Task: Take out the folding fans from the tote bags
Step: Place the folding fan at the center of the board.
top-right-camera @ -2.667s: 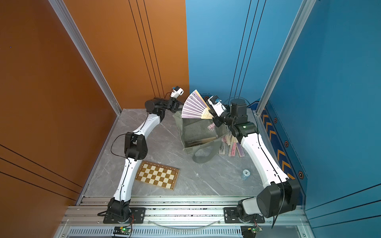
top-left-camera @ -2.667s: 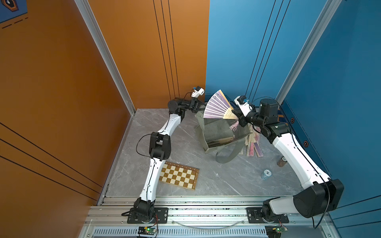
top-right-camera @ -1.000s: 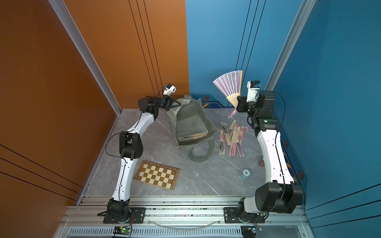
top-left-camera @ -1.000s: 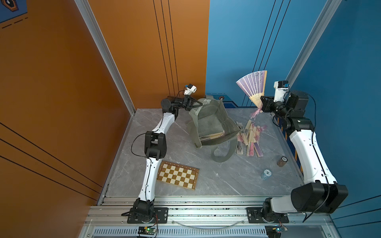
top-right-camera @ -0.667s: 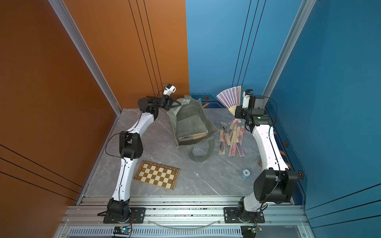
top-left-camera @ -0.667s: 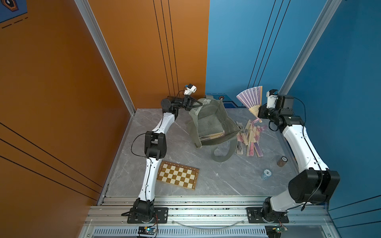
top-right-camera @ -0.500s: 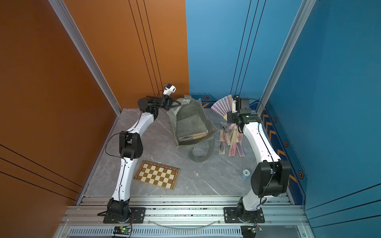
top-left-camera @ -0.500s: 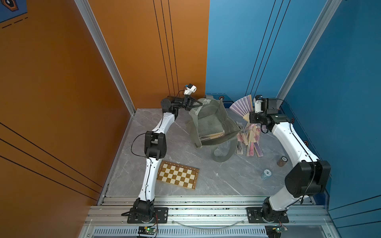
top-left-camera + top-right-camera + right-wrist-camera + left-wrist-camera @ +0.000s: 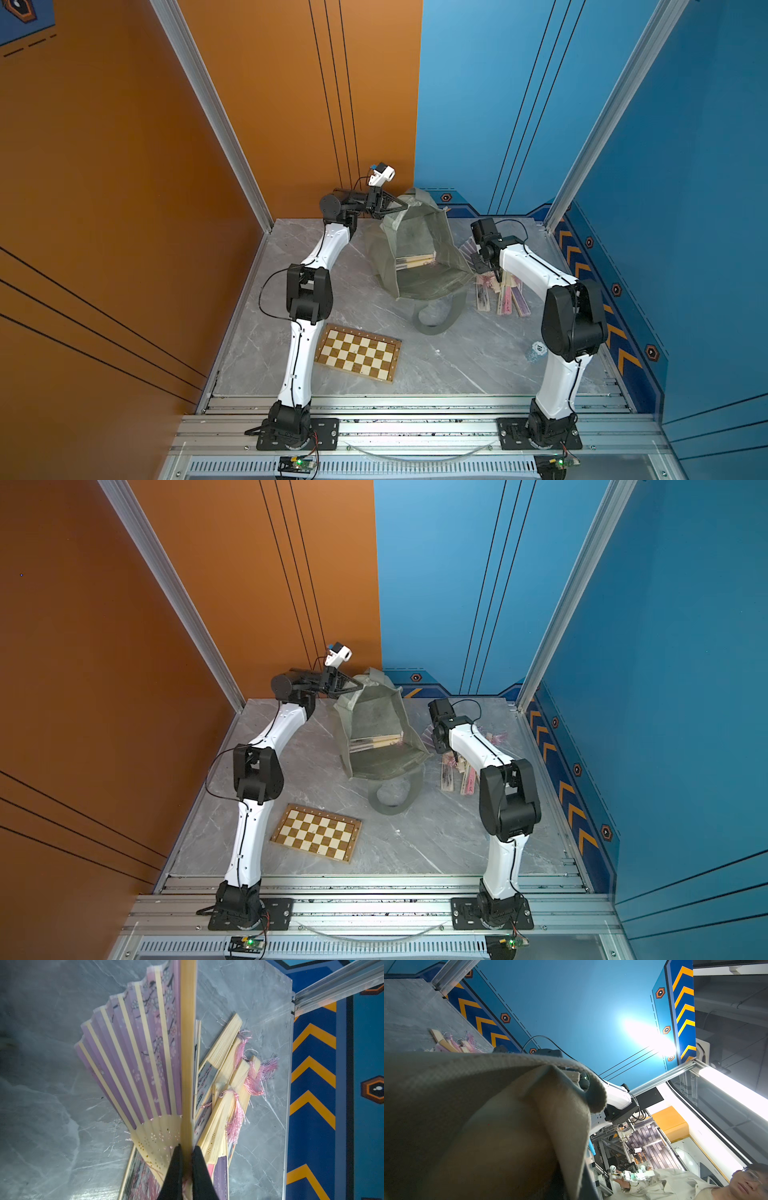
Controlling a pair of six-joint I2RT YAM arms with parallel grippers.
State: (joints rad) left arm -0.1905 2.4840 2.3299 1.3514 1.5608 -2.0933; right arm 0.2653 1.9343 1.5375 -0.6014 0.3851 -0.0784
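Pinching guard stick of purple fan (image 9: 133,1059) in my right gripper (image 9: 185,1150), over fan pile (image 9: 226,1084) to join it | left gripper (image 9: 401,206) clamped on tote bag (image 9: 417,232) rim, propping it open

Both top views looked down from high above the near table (image 9: 457,357) edge, facing the far wall, and shared nearly everything: the chessboard (image 9: 316,833), the left arm (image 9: 303,291), the tote bag (image 9: 374,712). The left wrist camera sat behind the left gripper (image 9: 397,204), so near the bag that fabric filled half its picture; beyond the gripper it faced the right arm (image 9: 616,1097). The right wrist camera looked along the right gripper (image 9: 187,1150), close over the open fan (image 9: 135,1053) ahead of it.
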